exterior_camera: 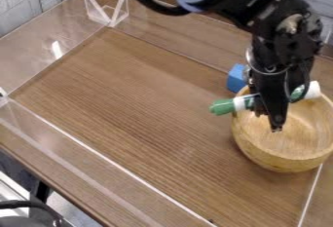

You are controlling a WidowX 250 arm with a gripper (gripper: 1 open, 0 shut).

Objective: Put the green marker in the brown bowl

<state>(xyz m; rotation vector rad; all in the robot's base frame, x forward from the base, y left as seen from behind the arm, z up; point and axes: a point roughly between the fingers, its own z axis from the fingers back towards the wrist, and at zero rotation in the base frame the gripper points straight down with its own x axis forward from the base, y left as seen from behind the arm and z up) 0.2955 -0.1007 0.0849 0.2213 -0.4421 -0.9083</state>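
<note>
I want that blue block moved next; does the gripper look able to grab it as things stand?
Probably not: the gripper is closed on the green marker, though the blue block sits close by.

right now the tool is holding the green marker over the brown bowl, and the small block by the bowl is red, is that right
Not quite: the camera view shows that the small block by the bowl is blue, not red. The rest stands.

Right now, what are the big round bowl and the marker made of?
The bowl looks like smooth wood, perhaps bamboo: it's light brown with a soft, dull sheen. The marker is probably hard plastic, because its green end looks smooth and evenly colored, though the gripper hides its middle.
</note>
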